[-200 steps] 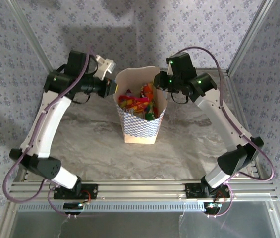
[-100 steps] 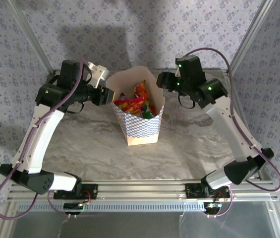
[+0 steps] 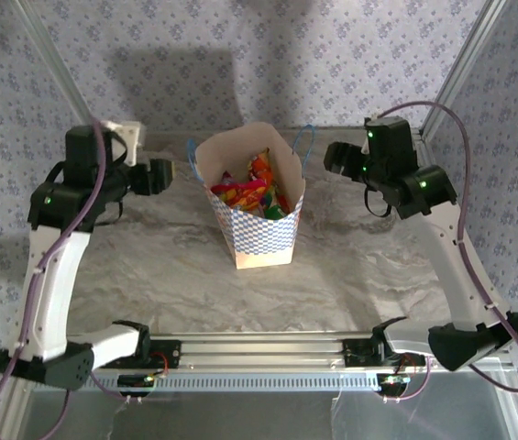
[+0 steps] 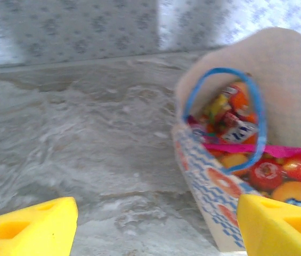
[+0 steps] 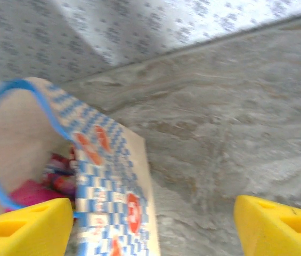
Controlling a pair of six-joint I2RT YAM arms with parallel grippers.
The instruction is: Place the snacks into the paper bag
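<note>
The paper bag (image 3: 263, 236) stands upright in the middle of the table, its mouth open. Several bright snacks (image 3: 251, 191) lie inside it, red, orange, yellow and pink. My left gripper (image 3: 178, 171) hovers a little to the left of the bag's rim, open and holding nothing. My right gripper (image 3: 330, 156) hangs off the bag's right side, also open and apart from it. In the left wrist view the bag (image 4: 210, 184) with its blue handle (image 4: 257, 124) and snacks (image 4: 266, 173) lies ahead right of the left gripper (image 4: 155, 230). The right gripper (image 5: 150, 230) faces the bag's checkered wall (image 5: 113, 176).
The grey marbled tabletop (image 3: 148, 266) spreads around the bag. Patterned walls with metal posts (image 3: 460, 73) close in the back and both sides. An aluminium rail (image 3: 259, 353) carries the arm bases at the near edge.
Both grippers have opened and drawn outward, away from the bag's sides. The bag shifted slightly and now stands on its own.
</note>
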